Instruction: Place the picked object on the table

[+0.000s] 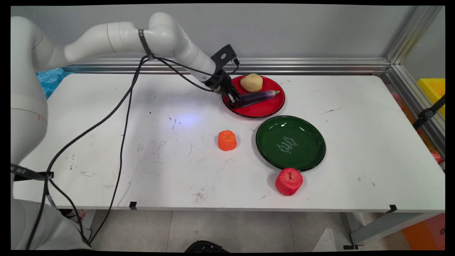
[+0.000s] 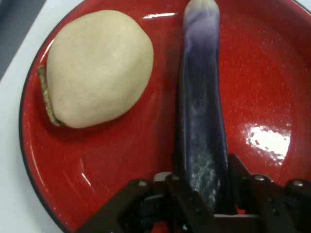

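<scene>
I can't read the pale script on the green plate (image 1: 290,143), near my hand; nothing else carries lettering.

The eggplant (image 2: 200,111) lies between the two fingers (image 2: 182,194) of the gripper (image 1: 237,102) and extends straight ahead of them, resting on the red plate (image 2: 272,58). To the left of the fingers on the same plate sits the potato (image 2: 97,73), just beside the eggplant. In the main view, the second plate (image 1: 270,153) lies nearer the camera than the fingers and to the picture's right. The carrot piece (image 1: 227,140) stands on the table (image 1: 355,106) left of that plate. The apple (image 1: 288,181) sits at that plate's near rim.
</scene>
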`<action>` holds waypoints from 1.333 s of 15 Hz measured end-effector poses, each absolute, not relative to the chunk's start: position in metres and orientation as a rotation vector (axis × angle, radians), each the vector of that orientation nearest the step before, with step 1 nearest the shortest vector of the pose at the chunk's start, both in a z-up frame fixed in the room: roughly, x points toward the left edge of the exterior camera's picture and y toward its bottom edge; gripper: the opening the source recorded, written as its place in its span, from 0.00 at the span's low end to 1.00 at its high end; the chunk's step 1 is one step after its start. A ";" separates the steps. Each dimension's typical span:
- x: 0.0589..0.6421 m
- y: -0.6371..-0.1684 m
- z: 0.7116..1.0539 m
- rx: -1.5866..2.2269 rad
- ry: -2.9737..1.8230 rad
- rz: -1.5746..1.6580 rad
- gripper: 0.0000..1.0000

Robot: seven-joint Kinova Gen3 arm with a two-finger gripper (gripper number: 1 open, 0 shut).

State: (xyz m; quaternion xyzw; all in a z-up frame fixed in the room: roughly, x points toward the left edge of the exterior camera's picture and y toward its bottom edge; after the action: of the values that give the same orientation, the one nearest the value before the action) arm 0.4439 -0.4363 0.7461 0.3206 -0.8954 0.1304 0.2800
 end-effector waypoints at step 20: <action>0.443 -0.387 0.810 0.784 -2.408 0.306 0.00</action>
State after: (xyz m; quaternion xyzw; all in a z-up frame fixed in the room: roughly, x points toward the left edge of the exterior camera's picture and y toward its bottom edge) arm 0.4430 -0.3870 0.8104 0.2940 -0.9031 0.1147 0.2911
